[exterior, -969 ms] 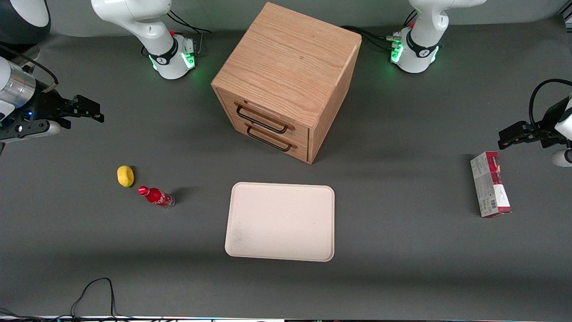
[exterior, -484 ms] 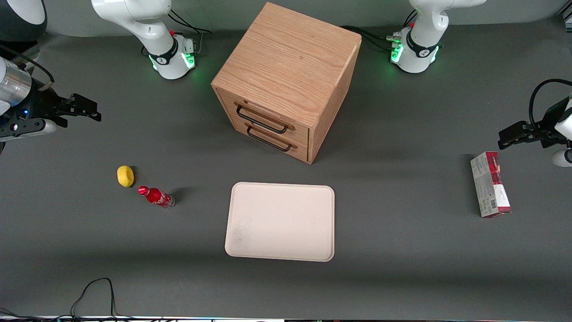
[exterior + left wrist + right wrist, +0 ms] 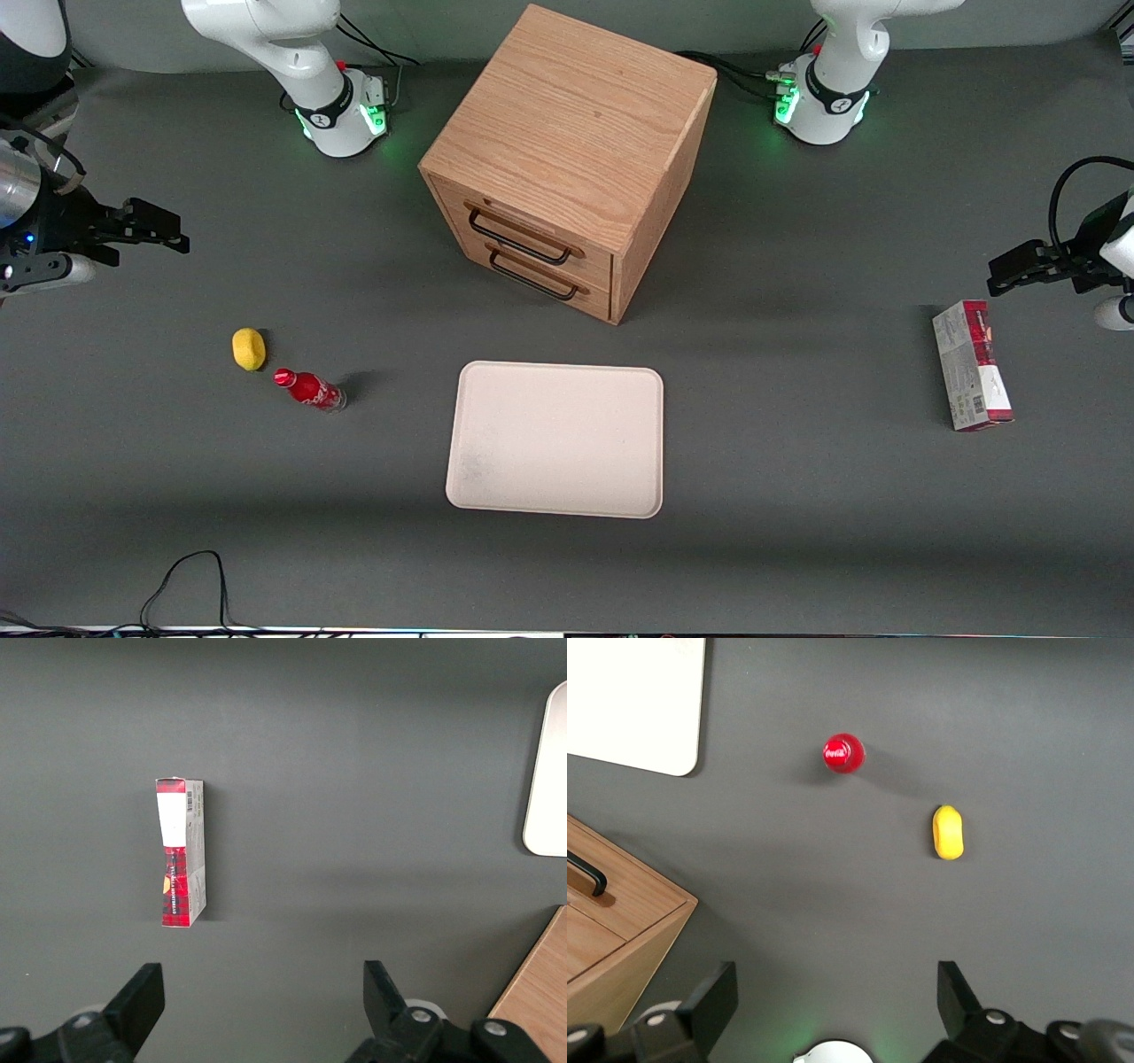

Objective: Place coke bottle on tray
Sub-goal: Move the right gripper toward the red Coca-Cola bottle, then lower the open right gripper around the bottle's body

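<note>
The coke bottle (image 3: 309,389) is small and red with a red cap and stands upright on the grey table, beside the tray and toward the working arm's end. The right wrist view shows its cap from above (image 3: 843,753). The tray (image 3: 556,438) is pale cream-pink and lies in front of the wooden drawer cabinet, nearer the front camera; one corner of it shows in the right wrist view (image 3: 638,709). My gripper (image 3: 168,234) hangs high at the working arm's end of the table, farther from the camera than the bottle, open and empty, with its fingers (image 3: 718,997) wide apart.
A yellow lemon (image 3: 249,348) lies close beside the bottle, also in the right wrist view (image 3: 948,832). The wooden drawer cabinet (image 3: 567,159) stands mid-table. A red-and-grey carton (image 3: 972,364) lies at the parked arm's end. A black cable (image 3: 190,580) loops at the table's front edge.
My gripper has drawn back a little toward the working arm's end of the table. The bottle, lemon and tray have not moved.
</note>
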Motion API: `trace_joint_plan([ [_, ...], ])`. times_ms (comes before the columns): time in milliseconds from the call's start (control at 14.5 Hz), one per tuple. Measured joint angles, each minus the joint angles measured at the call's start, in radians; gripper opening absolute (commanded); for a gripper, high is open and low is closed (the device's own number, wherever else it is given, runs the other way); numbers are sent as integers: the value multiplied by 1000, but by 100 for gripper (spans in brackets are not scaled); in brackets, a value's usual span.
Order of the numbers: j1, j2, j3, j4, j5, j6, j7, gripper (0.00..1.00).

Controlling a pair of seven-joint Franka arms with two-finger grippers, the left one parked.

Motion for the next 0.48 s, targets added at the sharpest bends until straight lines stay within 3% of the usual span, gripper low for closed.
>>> trace_joint_plan([
  [484, 23, 439, 73, 503, 0, -103, 152, 100],
])
